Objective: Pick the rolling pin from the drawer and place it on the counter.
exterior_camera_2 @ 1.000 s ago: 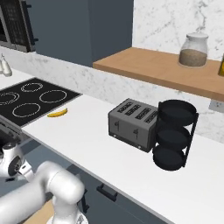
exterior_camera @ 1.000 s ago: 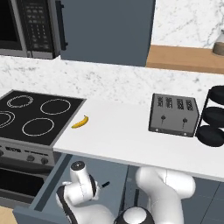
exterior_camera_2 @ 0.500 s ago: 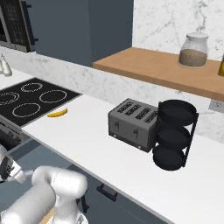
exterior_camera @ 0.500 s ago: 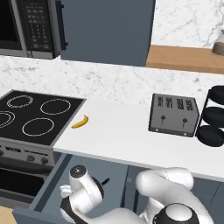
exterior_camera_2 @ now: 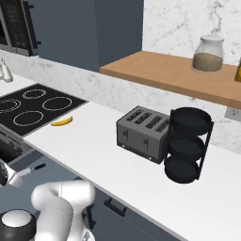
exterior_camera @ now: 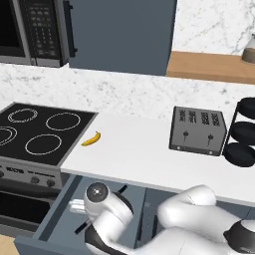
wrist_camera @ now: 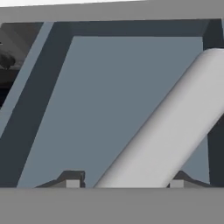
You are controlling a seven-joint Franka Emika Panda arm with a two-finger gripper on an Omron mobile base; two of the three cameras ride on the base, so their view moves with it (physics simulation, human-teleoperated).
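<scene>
The slate-blue drawer point(exterior_camera: 55, 219) stands pulled open below the white counter point(exterior_camera: 134, 149). In my gripper is the rolling pin point(wrist_camera: 170, 127), a light-grey rod running diagonally above the drawer floor point(wrist_camera: 109, 96) in the hand view. My gripper point(wrist_camera: 124, 181) is closed on the rod, one fingertip point(wrist_camera: 72, 181) on each side. In the left base view my wrist covers most of the pin, and a black handle tip point(exterior_camera: 122, 189) sticks out beyond it. The right base view shows one white end of the pin with its black tip point(exterior_camera_2: 36, 167).
A yellow banana point(exterior_camera: 91, 139) lies on the counter beside the black stovetop point(exterior_camera: 40, 132). A steel toaster point(exterior_camera: 195, 130) and a black tiered rack point(exterior_camera_2: 186, 143) stand to the right. A wooden shelf point(exterior_camera_2: 164, 75) carries a jar. The oven front point(exterior_camera: 20, 206) is left of the drawer.
My hand has risen, lifting the pin off the drawer floor. The things on the counter stay put.
</scene>
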